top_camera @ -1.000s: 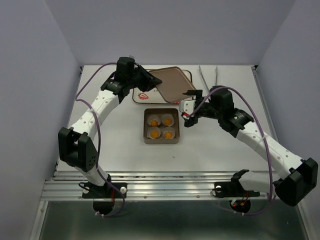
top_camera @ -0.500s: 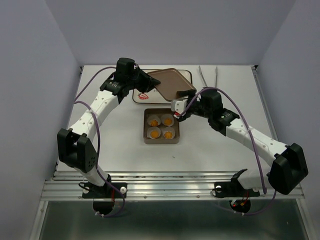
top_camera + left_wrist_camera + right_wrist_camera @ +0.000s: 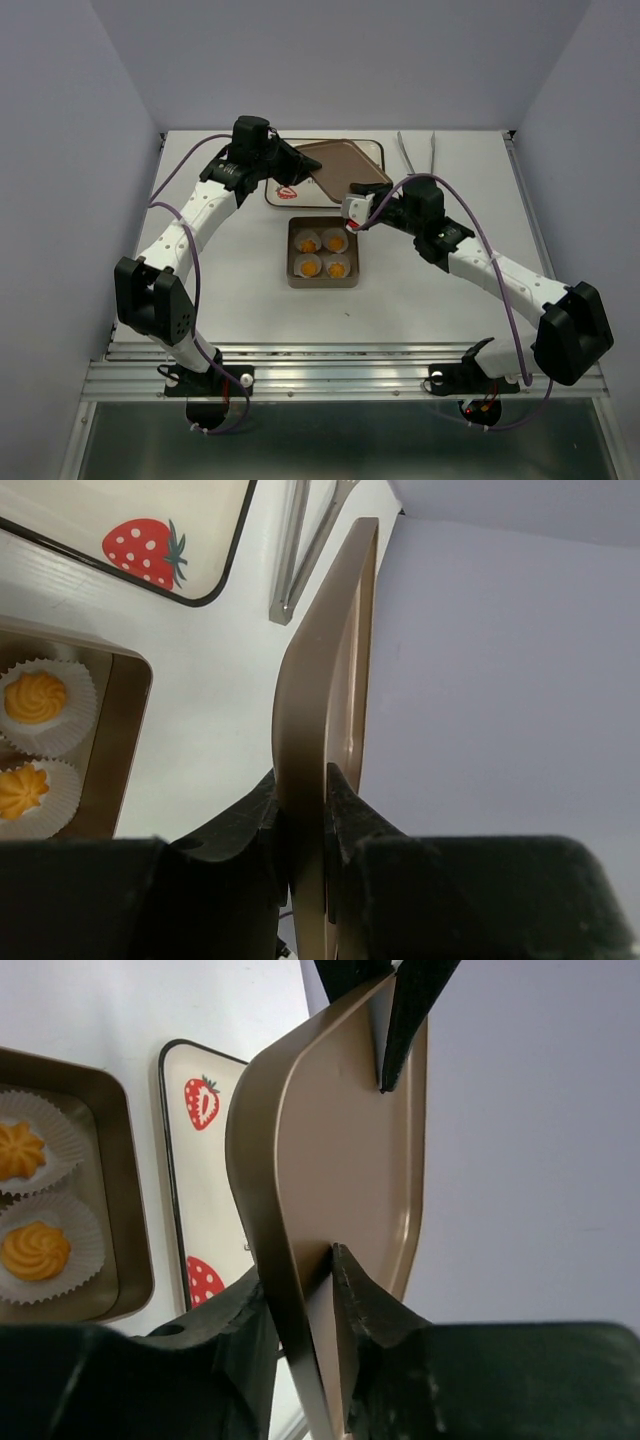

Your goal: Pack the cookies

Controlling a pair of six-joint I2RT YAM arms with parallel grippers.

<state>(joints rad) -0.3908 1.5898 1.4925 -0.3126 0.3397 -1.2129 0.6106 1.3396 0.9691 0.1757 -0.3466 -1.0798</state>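
Note:
Several orange-yellow cookies (image 3: 312, 267) sit in white paper cups inside the square brown tin (image 3: 322, 281) at the table's middle. Above the table behind it, the brown lid (image 3: 345, 168) is held tilted. My left gripper (image 3: 300, 163) is shut on its left rim; the left wrist view has that lid (image 3: 320, 700) edge-on between the left gripper's (image 3: 302, 790) jaws. My right gripper (image 3: 358, 212) is shut on the lid's near rim. In the right wrist view the right gripper (image 3: 300, 1280) has one jaw outside and one inside the lid (image 3: 350, 1160), with cookies (image 3: 35, 1250) at the left.
A white strawberry-printed tray (image 3: 285, 192) lies behind the tin, partly under the lid. Metal tongs (image 3: 415, 150) lie at the back right. Grey walls close in both sides and the back.
My right gripper has moved left and back from beside the tin to the lid's near rim, and its jaws have closed onto it. The left gripper and lid have barely moved.

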